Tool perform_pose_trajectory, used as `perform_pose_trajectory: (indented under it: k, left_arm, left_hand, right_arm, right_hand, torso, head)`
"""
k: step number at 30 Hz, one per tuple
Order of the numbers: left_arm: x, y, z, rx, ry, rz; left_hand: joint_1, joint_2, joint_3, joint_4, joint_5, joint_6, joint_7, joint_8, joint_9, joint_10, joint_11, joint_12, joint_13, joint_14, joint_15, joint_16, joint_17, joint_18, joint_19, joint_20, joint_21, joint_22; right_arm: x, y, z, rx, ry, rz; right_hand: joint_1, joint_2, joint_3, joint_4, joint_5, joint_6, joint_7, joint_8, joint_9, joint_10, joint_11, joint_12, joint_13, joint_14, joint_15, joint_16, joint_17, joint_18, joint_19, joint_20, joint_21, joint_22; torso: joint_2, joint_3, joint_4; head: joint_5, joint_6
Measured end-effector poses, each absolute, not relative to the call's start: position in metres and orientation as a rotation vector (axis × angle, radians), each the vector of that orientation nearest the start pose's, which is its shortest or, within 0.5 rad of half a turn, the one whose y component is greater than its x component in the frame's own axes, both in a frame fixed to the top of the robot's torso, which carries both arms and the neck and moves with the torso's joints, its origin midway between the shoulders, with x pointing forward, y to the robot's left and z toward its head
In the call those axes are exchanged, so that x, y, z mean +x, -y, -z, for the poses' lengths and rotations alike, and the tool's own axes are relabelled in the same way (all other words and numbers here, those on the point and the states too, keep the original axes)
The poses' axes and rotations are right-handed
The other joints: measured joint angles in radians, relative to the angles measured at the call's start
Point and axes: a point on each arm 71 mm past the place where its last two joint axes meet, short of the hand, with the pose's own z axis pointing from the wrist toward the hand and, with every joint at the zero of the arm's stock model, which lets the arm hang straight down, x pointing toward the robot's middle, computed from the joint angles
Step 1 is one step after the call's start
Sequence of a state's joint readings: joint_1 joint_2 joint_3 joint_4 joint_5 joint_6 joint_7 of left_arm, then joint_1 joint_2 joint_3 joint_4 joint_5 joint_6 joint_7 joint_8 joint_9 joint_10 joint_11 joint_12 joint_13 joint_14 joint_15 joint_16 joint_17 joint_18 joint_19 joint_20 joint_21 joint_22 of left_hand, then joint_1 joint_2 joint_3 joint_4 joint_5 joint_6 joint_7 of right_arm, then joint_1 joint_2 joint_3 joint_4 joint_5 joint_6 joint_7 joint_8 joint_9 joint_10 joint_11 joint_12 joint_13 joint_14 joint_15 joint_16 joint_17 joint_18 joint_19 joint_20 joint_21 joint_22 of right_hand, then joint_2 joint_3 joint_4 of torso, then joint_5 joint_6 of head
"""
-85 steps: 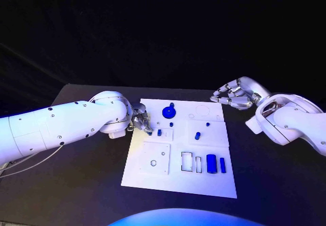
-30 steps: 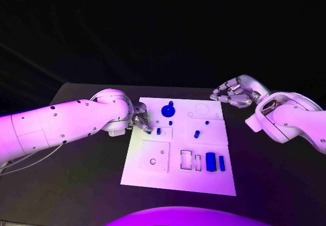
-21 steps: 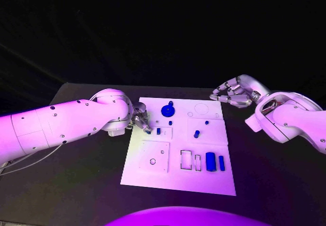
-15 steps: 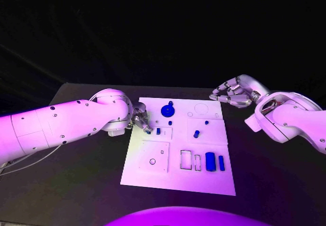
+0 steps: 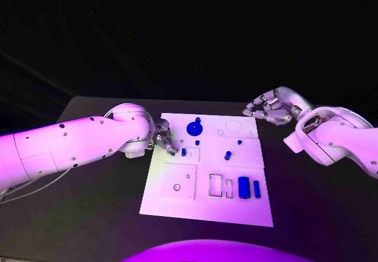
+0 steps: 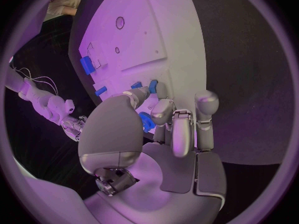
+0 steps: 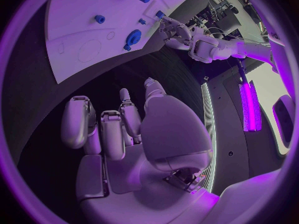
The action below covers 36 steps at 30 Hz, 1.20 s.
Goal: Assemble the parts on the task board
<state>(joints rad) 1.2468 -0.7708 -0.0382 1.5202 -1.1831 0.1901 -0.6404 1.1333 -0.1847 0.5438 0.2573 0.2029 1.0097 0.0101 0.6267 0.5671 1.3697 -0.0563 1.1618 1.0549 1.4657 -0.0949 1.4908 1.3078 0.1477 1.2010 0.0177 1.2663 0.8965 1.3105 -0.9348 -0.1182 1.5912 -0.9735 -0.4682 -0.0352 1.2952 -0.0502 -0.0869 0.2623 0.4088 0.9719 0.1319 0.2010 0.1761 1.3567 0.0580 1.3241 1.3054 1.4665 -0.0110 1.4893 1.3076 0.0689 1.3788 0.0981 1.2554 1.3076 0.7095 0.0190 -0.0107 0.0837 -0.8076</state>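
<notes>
Two robot hands flank the board: the left robot hand pinches a blue part by its left edge; the right robot hand hovers empty, fingers curled loosely apart.

No readable text, as far as visible.

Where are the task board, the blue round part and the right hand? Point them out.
task board (image 5: 206, 210), head view, bare near edge.
blue round part (image 5: 194, 129), head view, disc centre.
right hand (image 5: 270, 108), head view, hand's middle.
</notes>
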Motion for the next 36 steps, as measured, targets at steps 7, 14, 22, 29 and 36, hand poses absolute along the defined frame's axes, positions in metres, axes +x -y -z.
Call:
perform_pose_trajectory:
  k: [7, 14, 22, 29, 36]
  left_arm:
    - [0.4841, -0.1905, 0.2071, -0.052, -2.313, 0.245]
    - [0.4841, -0.1919, 0.2076, -0.051, -2.317, 0.239]
    - [0.4839, -0.1945, 0.2067, -0.055, -2.316, 0.236]
    - [0.4826, -0.1954, 0.2056, -0.060, -2.315, 0.242]
    - [0.4816, -0.1979, 0.2018, -0.112, -2.297, 0.277]
  left_hand:
    - [-0.013, 0.008, -0.053, 0.024, 0.000, 0.009, -0.002, -0.002, -0.006, 0.000, 0.000, 0.000, 0.004, 0.000, 0.000, 0.000, 0.000, 0.000, 0.004, 0.004, 0.000, 0.000]
    - [-0.048, 0.019, -0.140, 0.033, 0.000, 0.012, 0.002, -0.005, -0.013, 0.004, 0.003, 0.004, 0.004, 0.000, 0.000, 0.000, 0.000, 0.000, 0.004, 0.004, 0.000, 0.002]
    - [-0.066, 0.030, -0.207, 0.034, 0.000, 0.012, 0.002, -0.006, -0.019, 0.004, 0.003, 0.004, 0.004, 0.000, 0.000, 0.000, 0.000, 0.000, 0.004, 0.004, 0.000, 0.002]
    - [-0.111, 0.037, -0.296, 0.035, -0.006, 0.012, 0.002, -0.006, -0.023, 0.004, 0.003, 0.004, 0.001, 0.000, 0.000, 0.000, 0.000, 0.000, 0.004, 0.004, 0.000, 0.002]
    - [-0.121, 0.047, -0.357, 0.035, -0.006, 0.005, 0.010, -0.006, -0.025, -0.022, 0.010, -0.027, -0.039, 0.000, 0.000, 0.000, 0.000, 0.000, -0.008, 0.004, -0.020, -0.034]
  right_arm:
    - [0.4846, 0.2352, 0.1516, 0.300, -1.602, -0.831]
    - [0.4847, 0.2354, 0.1516, 0.301, -1.602, -0.831]
    - [0.4848, 0.2356, 0.1517, 0.301, -1.602, -0.830]
    - [0.4849, 0.2357, 0.1517, 0.301, -1.601, -0.830]
    - [0.4851, 0.2351, 0.1519, 0.301, -1.601, -0.831]
  right_hand:
    - [0.000, 0.000, -0.003, 0.003, 0.000, 0.000, 0.000, 0.000, 0.000, 0.000, 0.000, 0.000, -0.002, 0.000, 0.000, -0.004, 0.000, 0.000, -0.004, -0.004, -0.004, 0.000]
    - [0.000, 0.000, -0.005, 0.000, 0.000, 0.000, 0.000, 0.000, 0.000, -0.004, -0.004, 0.000, -0.004, 0.000, 0.000, -0.008, 0.000, 0.000, -0.004, -0.004, -0.008, 0.000]
    - [0.000, 0.000, -0.008, 0.003, 0.000, -0.003, 0.003, 0.000, 0.000, -0.004, -0.004, 0.000, -0.005, 0.000, 0.000, -0.007, 0.000, 0.000, -0.004, -0.004, -0.014, 0.000]
    - [0.000, 0.000, -0.008, 0.003, 0.000, -0.003, 0.003, 0.000, 0.000, -0.004, -0.003, 0.000, -0.005, 0.000, 0.000, -0.007, 0.000, 0.000, -0.004, -0.004, -0.014, 0.000]
    - [0.000, 0.000, -0.008, 0.003, 0.004, -0.003, 0.003, 0.000, 0.000, -0.004, -0.004, 0.000, -0.005, 0.000, 0.000, -0.007, 0.000, 0.000, -0.004, -0.004, -0.014, 0.000]
  torso:
    - [0.000, 0.0000, 0.0000]
    - [0.000, 0.0000, 0.0000]
    - [0.001, -0.0007, -0.0006]
    - [0.001, -0.0006, -0.0011]
    - [0.001, -0.0007, -0.0005]
  head:
    - [0.000, 0.000]
    - [0.000, -0.001]
    - [-0.003, 0.000]
    - [-0.005, 0.001]
    - [-0.007, 0.001]
